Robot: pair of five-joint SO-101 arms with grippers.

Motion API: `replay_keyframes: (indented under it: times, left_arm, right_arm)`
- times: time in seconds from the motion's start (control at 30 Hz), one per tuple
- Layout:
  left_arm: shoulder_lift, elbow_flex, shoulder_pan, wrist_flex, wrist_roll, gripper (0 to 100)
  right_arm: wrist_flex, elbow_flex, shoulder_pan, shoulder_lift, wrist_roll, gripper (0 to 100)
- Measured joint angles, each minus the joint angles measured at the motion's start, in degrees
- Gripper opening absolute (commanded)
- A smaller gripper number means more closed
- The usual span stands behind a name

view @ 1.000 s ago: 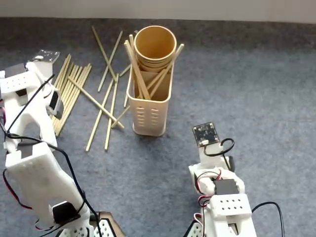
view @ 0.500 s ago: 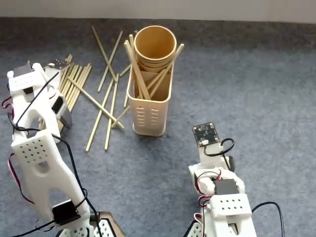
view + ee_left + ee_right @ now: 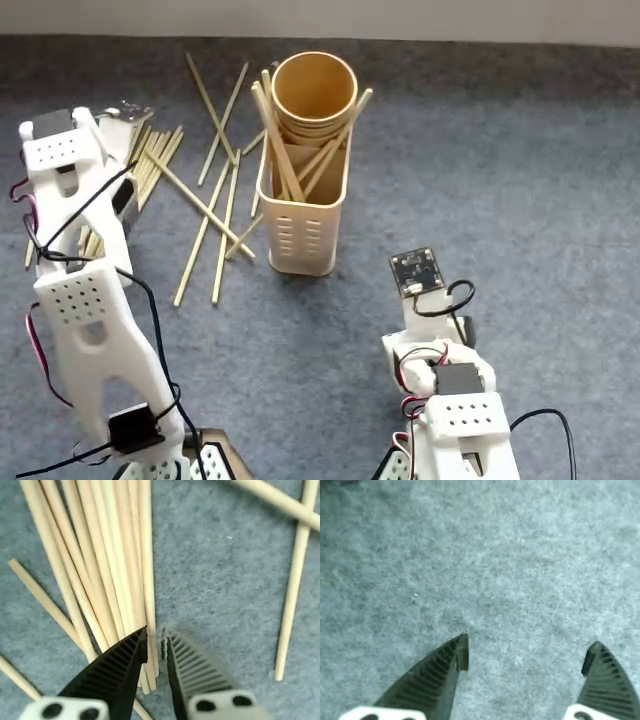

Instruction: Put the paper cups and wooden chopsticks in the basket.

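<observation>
Two arms: left gripper [image 3: 155, 636] has swung onto wooden chopsticks [image 3: 102, 555] at the basket's [image 3: 300, 235] 9 o'clock, jaws narrow around one, so pickup has likely begun; right gripper [image 3: 525, 655] gapes wide.

chopsticks [image 3: 203, 205] litter carpet [image 3: 520, 180] beside the basket [image 3: 300, 240]; opposite side open.

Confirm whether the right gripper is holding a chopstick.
No. The right gripper stands open over bare grey carpet, with nothing between its jaws.
</observation>
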Motion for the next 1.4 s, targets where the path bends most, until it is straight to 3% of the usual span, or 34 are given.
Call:
replay_keyframes:
  times: [0.13,0.3,0.97,1.4]
  left_arm:
    - [0.0,0.0,0.2,0.2,1.5,9]
    - [0.0,0.0,0.3,0.2,1.8,21]
    - [3.1,-0.3,-1.2,-3.3,1.8,19]
    - [9.8,-11.3,-1.3,-0.2,1.8,0]
  right_arm:
    - [0.0,0.0,0.0,0.0,0.0,35.8]
    - [0.0,0.0,0.0,0.0,0.0,35.8]
    - [0.0,0.0,0.0,0.0,0.0,35.8]
    - [0.0,0.0,0.0,0.0,0.0,35.8]
